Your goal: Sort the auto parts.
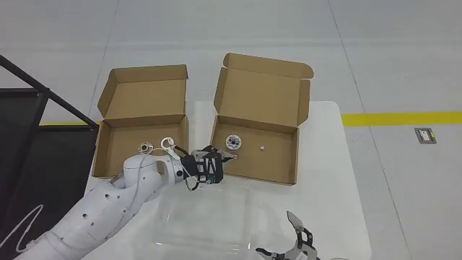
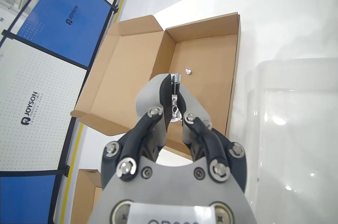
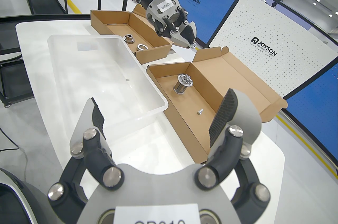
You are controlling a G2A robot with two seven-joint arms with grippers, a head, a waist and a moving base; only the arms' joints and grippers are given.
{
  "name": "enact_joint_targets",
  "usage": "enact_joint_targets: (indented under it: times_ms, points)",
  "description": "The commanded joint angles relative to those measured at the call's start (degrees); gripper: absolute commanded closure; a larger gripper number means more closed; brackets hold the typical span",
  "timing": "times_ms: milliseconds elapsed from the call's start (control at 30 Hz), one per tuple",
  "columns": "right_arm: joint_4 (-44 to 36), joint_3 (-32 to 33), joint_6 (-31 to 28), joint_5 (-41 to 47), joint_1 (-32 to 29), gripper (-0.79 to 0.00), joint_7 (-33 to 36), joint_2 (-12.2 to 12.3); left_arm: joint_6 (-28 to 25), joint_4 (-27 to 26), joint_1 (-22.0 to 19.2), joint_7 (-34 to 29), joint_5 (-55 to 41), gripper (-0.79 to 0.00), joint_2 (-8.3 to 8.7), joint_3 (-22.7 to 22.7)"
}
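While the right gripper gapes empty — the left gripper pinches a bolt.

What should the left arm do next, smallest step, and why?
Probably lower slightly, then open. The left gripper is shut on a bolt and holds it over the floor of the cardboard box, where a small screw and a round metal part lie. The bolt seems to hang clear of the floor, so easing down first should limit bouncing.

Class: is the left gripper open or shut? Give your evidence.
Shut: the left gripper clamps a small metal bolt, whose head sticks out past the tips.
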Motion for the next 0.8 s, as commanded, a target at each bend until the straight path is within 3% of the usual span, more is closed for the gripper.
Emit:
enact_joint_targets:
  times_ms: [0,233,567,767]
  points:
    - [0.00,0.00,0.00,0.00,0.00,-0.785,0.00,0.00,-0.52,0.03,0.20,-0.55,0.11,0.000,-0.34,-0.09]
    - [0.00,0.00,0.00,0.00,0.00,-0.785,0.00,0.00,-1.51,1.94,0.43,0.47,0.15,0.000,-1.09,-1.60]
    - [0.00,0.00,0.00,0.00,0.00,-0.785,0.00,0.00,-2.62,2.37,3.69,2.63,1.30,0.000,-0.03,-6.09]
    - [0.00,0.00,0.00,0.00,0.00,-0.785,0.00,0.00,-6.34,2.31,3.63,-0.35,3.03,0.000,-1.03,-4.91]
